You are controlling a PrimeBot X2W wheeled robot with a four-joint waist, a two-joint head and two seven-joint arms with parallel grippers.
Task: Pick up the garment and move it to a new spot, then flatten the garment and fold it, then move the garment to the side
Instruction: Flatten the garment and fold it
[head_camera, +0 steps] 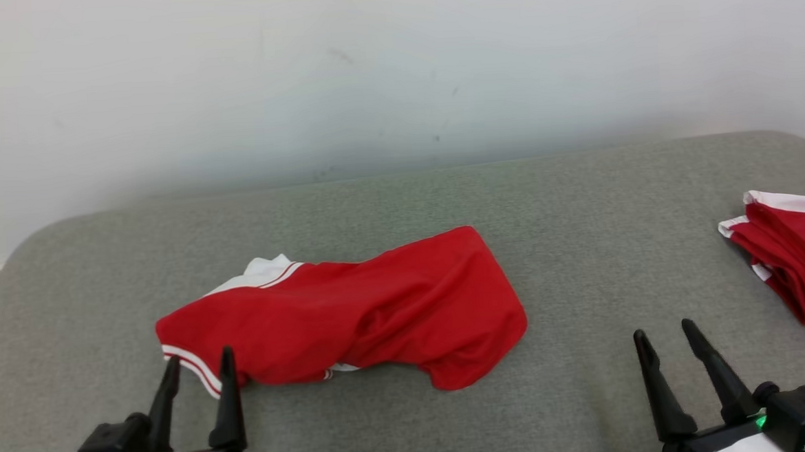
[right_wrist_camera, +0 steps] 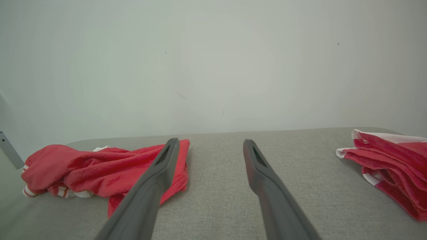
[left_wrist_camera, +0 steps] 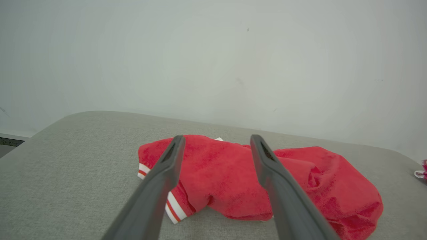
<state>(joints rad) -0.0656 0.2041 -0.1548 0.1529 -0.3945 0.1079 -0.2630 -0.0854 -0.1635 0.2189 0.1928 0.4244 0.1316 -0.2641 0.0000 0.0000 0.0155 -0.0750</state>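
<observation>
Garment [head_camera: 352, 318] lies crumpled at frame centre. Left gripper [head_camera: 199, 360], lower left: fingers spread, tips at the striped hem, possibly touching. Right gripper [head_camera: 664, 331], lower right: fingers spread, empty.

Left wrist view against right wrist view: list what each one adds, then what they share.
Left wrist view adds the open left gripper framing the crumpled red garment, its striped cuff close up. Right wrist view adds the open right gripper over bare grey cushion, plus the folded pile's layers. Shared: garment, cushion, white wall, and the pile, a sliver in the left view.
</observation>
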